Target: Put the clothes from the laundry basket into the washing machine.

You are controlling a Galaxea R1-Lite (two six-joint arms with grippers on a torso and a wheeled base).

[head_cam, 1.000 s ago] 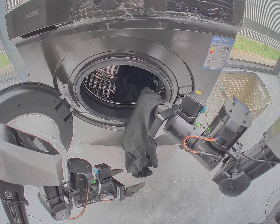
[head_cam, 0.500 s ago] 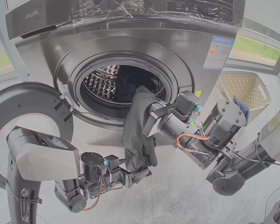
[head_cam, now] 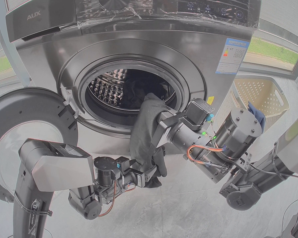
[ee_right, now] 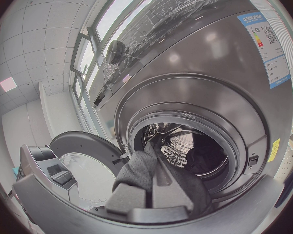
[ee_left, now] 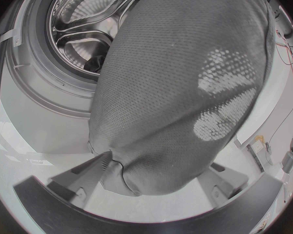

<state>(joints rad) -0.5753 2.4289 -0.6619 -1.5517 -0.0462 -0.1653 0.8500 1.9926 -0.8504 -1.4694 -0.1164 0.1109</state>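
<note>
The dark grey mesh garment [head_cam: 143,133] is pinched at its top in the closed right gripper [ee_right: 150,176], right at the lip of the washing machine drum [head_cam: 109,90]. Most of it hangs below that gripper, outside the opening. The left gripper [head_cam: 151,175] sits at the hanging end, fingers spread either side of the cloth and not clamped. Released now, the hanging weight would likely drag the garment onto the floor [head_cam: 188,202]. A left grasp on only a thin fold could slip.

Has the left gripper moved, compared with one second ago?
Yes. The left gripper has gone down and to the robot's right, nearer the washing machine, and is now at the bottom end of the hanging dark garment.
</note>
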